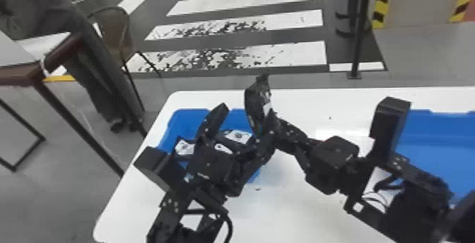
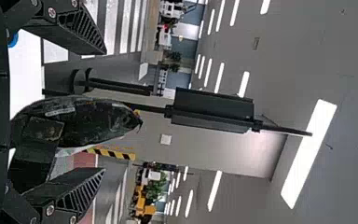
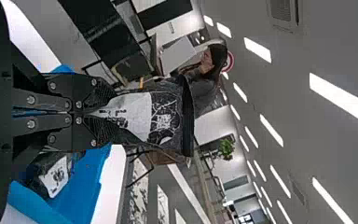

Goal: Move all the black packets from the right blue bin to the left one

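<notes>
Behind left hand (image 1: 247, 111), packets (image 1: 239, 136), partly hidden

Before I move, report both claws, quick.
Left claw: open, gripping nothing.
Right claw: closed, holding a black packet.

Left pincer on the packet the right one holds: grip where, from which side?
Mid-body on the black packet, left pincer from below left, one finger per broad face, I'd say: it stands upright, edge-on between the open fingers; the right pincer pinches its lower end.
</notes>
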Available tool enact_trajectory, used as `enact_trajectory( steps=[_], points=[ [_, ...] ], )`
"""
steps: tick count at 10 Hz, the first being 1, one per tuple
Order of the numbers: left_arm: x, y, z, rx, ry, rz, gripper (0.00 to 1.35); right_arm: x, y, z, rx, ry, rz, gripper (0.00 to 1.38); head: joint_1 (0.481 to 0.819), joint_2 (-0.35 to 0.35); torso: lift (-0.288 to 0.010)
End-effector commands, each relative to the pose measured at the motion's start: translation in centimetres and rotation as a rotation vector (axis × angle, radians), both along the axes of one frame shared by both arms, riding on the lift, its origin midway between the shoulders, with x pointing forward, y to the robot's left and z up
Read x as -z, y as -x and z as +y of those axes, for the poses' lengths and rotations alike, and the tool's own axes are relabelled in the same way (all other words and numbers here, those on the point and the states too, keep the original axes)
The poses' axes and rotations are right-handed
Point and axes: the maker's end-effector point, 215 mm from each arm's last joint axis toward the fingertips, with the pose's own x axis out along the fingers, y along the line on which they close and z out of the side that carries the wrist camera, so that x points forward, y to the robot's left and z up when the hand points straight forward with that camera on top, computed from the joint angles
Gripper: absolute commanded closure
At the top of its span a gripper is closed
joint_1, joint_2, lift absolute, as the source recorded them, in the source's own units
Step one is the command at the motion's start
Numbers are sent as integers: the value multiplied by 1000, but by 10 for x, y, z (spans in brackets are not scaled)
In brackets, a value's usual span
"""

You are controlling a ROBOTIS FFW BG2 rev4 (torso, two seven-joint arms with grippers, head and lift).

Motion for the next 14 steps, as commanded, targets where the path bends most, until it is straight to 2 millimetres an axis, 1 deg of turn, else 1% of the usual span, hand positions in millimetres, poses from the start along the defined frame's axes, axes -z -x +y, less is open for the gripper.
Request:
enact_trajectory(
  steps=[1,3,4,5,6,7,8,10,11,12,13,14],
  points=[
    [1,-1,-2,4,2,0,153,6,18,16,-47,-6,24,1150,695,306,-140],
    [1,-2,-3,6,4,0,151,9,28,25,-77,-5,33,1150,695,336,-140],
    [6,-2,-5,15,25,22,153,9,28,25,-77,-6,34,1150,695,341,-140],
    [18,-4,-6,26,61,73,203,8,27,25,-77,-6,32,1150,695,346,-140],
    [25,-4,-1,16,74,96,659,7,27,25,-79,-8,32,1150,695,345,-140],
    [45,-4,-7,36,131,180,1122,6,28,25,-80,-12,32,1150,695,346,-140],
    [59,-3,-7,40,143,226,1208,6,28,25,-80,-12,32,1150,695,348,-140],
    [44,-5,-4,22,105,169,1208,4,27,25,-80,-20,29,1150,695,344,-140],
    [42,-5,-4,23,103,162,1208,2,26,24,-77,-33,31,1148,695,345,-140],
    [40,-5,-3,19,105,153,1208,5,24,22,-72,-68,61,1050,695,345,-140],
    [39,-6,1,8,106,142,1208,4,20,18,-55,-102,68,656,695,343,-140],
    [43,-13,7,-12,121,136,1208,2,14,4,-17,-117,67,256,695,340,-140]
  ],
)
